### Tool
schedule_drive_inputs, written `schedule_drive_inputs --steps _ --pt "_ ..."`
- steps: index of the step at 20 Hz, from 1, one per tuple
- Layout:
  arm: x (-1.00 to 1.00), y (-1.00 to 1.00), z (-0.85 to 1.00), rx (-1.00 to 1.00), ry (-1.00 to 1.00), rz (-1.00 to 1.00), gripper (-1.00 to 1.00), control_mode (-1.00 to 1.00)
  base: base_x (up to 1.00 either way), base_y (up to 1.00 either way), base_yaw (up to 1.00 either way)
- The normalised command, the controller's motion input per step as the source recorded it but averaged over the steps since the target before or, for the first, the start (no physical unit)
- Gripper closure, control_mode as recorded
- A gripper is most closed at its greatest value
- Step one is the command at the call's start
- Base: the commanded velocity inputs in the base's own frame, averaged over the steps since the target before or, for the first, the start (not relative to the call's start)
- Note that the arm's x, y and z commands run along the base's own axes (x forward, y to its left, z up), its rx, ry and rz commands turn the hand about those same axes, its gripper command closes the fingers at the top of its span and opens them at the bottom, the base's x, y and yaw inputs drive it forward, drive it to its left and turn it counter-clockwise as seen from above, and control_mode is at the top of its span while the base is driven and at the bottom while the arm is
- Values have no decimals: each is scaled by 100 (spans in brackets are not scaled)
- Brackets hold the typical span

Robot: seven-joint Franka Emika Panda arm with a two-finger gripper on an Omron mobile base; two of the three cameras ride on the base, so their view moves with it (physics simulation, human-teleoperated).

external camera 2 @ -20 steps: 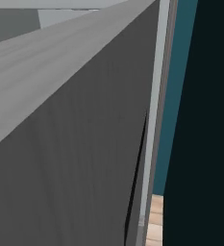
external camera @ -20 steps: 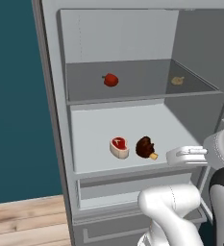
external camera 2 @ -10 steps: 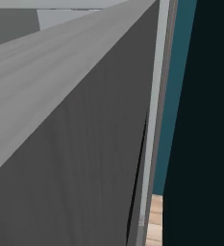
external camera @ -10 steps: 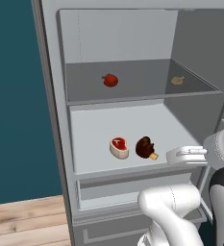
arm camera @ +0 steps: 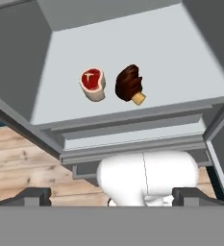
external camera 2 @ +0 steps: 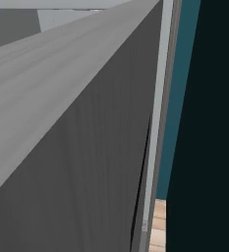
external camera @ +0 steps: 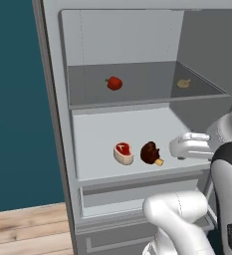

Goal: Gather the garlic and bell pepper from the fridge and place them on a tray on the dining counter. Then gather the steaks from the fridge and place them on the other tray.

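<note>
Hovering wide open, gripper (arm camera: 111,194) in front of the lower fridge (external camera: 58,149) shelf; raw steak (arm camera: 93,84) and brown steak (arm camera: 129,83) lie ahead, untouched

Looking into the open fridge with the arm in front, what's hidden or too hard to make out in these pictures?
- Right base view: the fridge interior, blocked by the grey door panel close to the camera.
- Left base view: the garlic is too small for detail; the robot's white arm covers the lower right of the fridge.
- Hand view: the upper shelf with the bell pepper, cut off by the top edge.
</note>
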Motion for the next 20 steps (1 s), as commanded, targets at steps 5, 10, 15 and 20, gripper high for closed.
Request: schedule_drive_inputs --steps 5,10,15,20 --pt "14 0 60 -1 9 -6 -100 -100 0 0 0" --pt "24 -6 22 -3 2 -10 -100 -100 0 0 0" --pt "32 -20 -5 -5 -2 -9 -100 -100 0 0 0" --pt "16 -14 -29 -16 -37 -1 -100 -100 0 0 0"
